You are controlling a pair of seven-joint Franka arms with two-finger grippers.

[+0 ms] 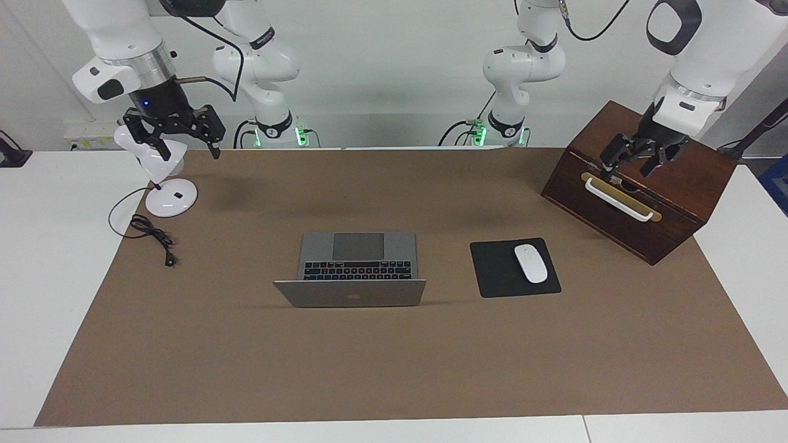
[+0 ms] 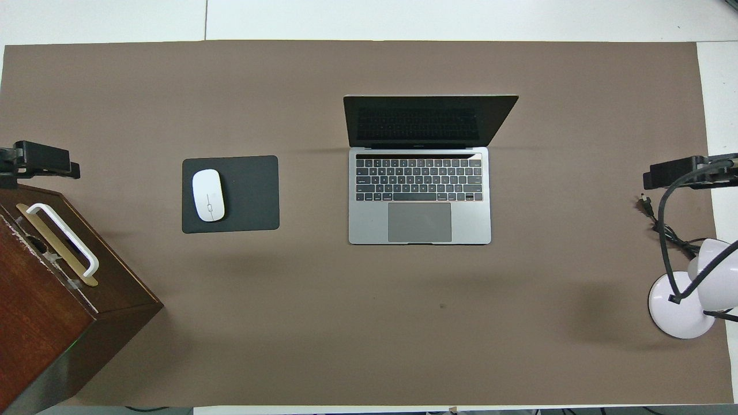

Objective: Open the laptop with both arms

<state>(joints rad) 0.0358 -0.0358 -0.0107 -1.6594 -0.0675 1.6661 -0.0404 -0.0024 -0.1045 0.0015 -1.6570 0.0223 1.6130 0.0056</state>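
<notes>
The silver-grey laptop (image 1: 351,293) stands open in the middle of the brown mat, its lid raised and its black keys and grey trackpad (image 2: 420,222) showing. My left gripper (image 1: 627,170) hangs open over the wooden box (image 1: 677,197) at the left arm's end of the table, just above the box's white handle (image 1: 617,199). Up in the air beside the white desk lamp (image 1: 161,175), at the right arm's end, my right gripper (image 1: 191,154) is open too. Neither gripper holds or touches the laptop.
A white mouse (image 1: 530,263) lies on a black mouse pad (image 1: 492,271) between the laptop and the wooden box. The lamp's black cable (image 1: 151,231) trails over the mat's edge beside its base.
</notes>
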